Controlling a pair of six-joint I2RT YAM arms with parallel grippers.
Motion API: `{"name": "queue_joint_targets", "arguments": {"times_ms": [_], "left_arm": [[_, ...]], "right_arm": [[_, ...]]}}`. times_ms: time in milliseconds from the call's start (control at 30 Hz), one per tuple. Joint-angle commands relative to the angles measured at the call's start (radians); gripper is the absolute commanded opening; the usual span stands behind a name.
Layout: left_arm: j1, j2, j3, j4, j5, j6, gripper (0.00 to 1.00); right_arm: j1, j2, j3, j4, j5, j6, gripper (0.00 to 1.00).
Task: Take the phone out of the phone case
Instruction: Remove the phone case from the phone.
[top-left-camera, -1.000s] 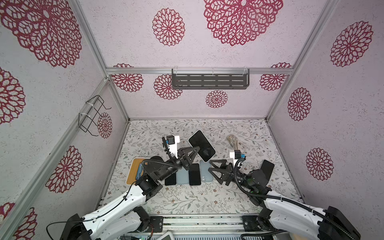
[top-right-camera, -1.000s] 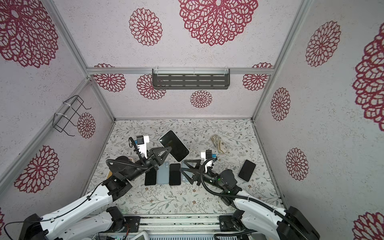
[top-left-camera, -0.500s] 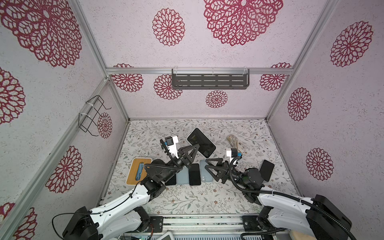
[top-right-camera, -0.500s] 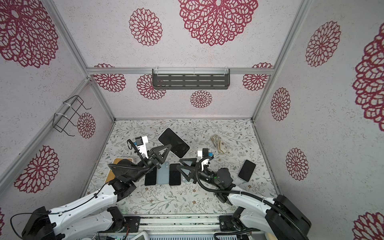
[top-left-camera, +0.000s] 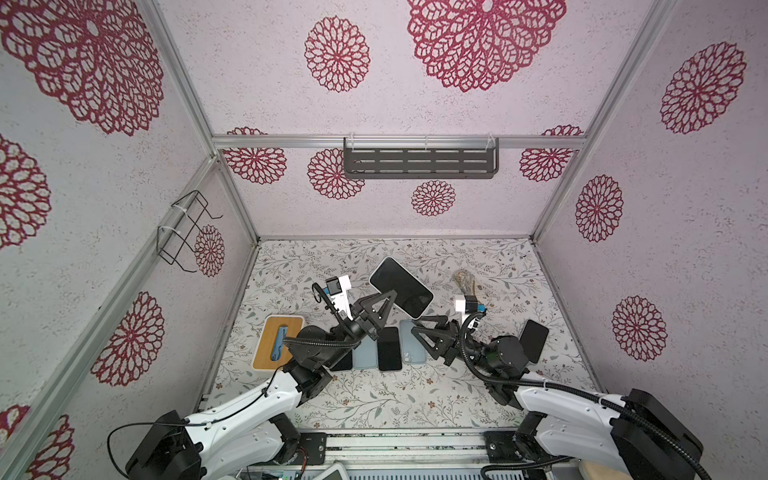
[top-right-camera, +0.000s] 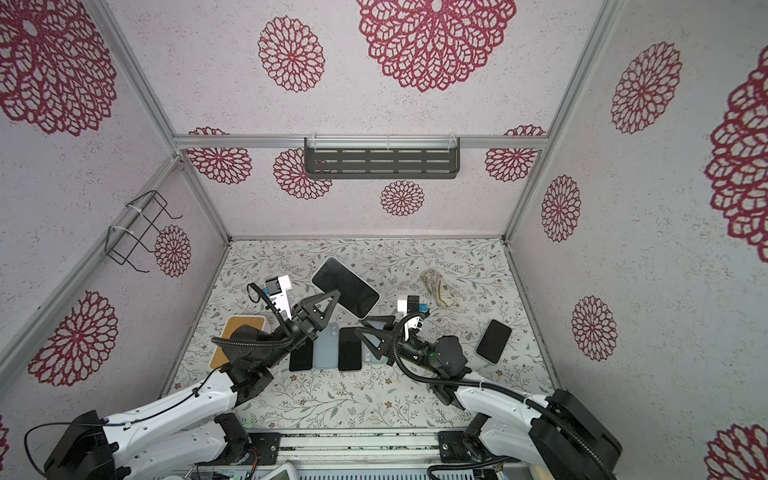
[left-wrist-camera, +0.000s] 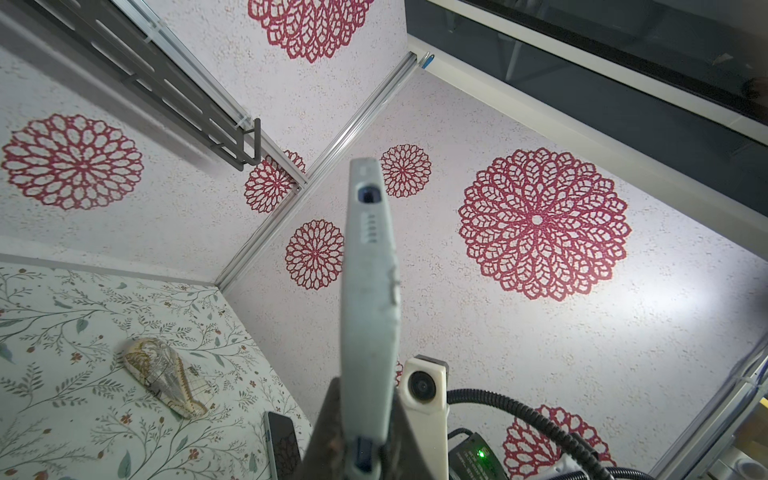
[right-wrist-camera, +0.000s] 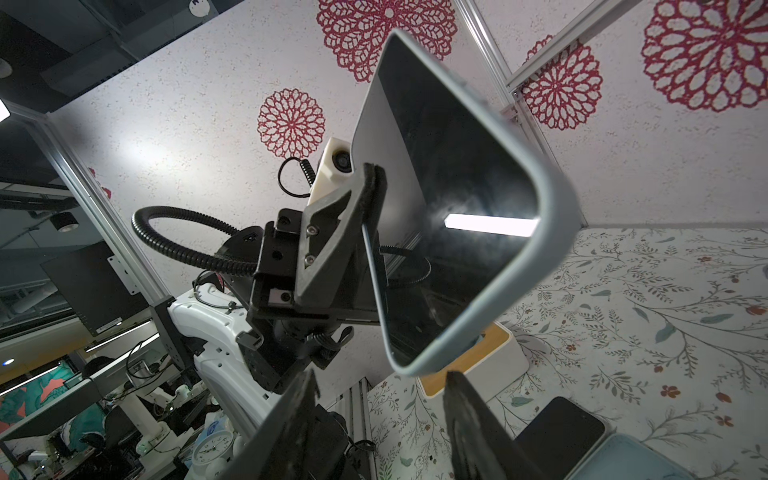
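Observation:
My left gripper (top-left-camera: 385, 300) is shut on the phone (top-left-camera: 401, 286), a black-screened handset in a pale blue-grey phone case (right-wrist-camera: 540, 257), and holds it tilted above the table. In the left wrist view the case's edge (left-wrist-camera: 368, 291) rises straight up between the two fingers (left-wrist-camera: 328, 415). My right gripper (top-left-camera: 415, 326) is open just below and to the right of the phone's near corner. In the right wrist view that corner (right-wrist-camera: 419, 365) hangs just past the fingertips (right-wrist-camera: 307, 386), touching neither. Both top views show the phone (top-right-camera: 345, 286) and both grippers (top-right-camera: 332, 297) (top-right-camera: 372, 326).
On the floral table under the arms lie a black phone (top-left-camera: 389, 349), an empty blue-grey case (top-left-camera: 365, 355) and another case (top-left-camera: 413, 347). A wooden-topped box (top-left-camera: 277, 347) stands left, a black phone (top-left-camera: 533, 340) right, a patterned case (top-left-camera: 467, 284) behind.
My right gripper has moved left and up towards the held phone, and its jaws have narrowed. My left arm has turned the phone slightly.

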Motion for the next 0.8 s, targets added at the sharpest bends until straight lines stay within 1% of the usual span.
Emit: {"name": "queue_joint_targets", "arguments": {"times_ms": [0, 233, 400, 600, 700, 767], "left_arm": [[-0.005, -0.01, -0.01, 0.138, 0.001, -0.028, 0.0], [-0.007, 0.004, -0.019, 0.169, 0.021, -0.054, 0.0], [-0.006, 0.024, -0.024, 0.195, 0.026, -0.064, 0.0], [-0.007, 0.024, -0.038, 0.196, 0.003, -0.062, 0.0], [-0.006, 0.026, -0.037, 0.202, 0.014, -0.064, 0.0], [-0.006, 0.025, -0.038, 0.201, 0.013, -0.067, 0.0]], "right_arm": [[-0.018, 0.006, 0.033, 0.096, 0.001, 0.03, 0.51], [-0.025, 0.042, 0.045, 0.147, -0.024, 0.054, 0.48], [-0.025, 0.057, 0.053, 0.173, -0.038, 0.066, 0.41], [-0.026, 0.049, 0.058, 0.182, -0.048, 0.073, 0.39], [-0.027, 0.051, 0.061, 0.169, -0.045, 0.067, 0.34], [-0.027, 0.062, 0.061, 0.182, -0.045, 0.075, 0.29]]}}
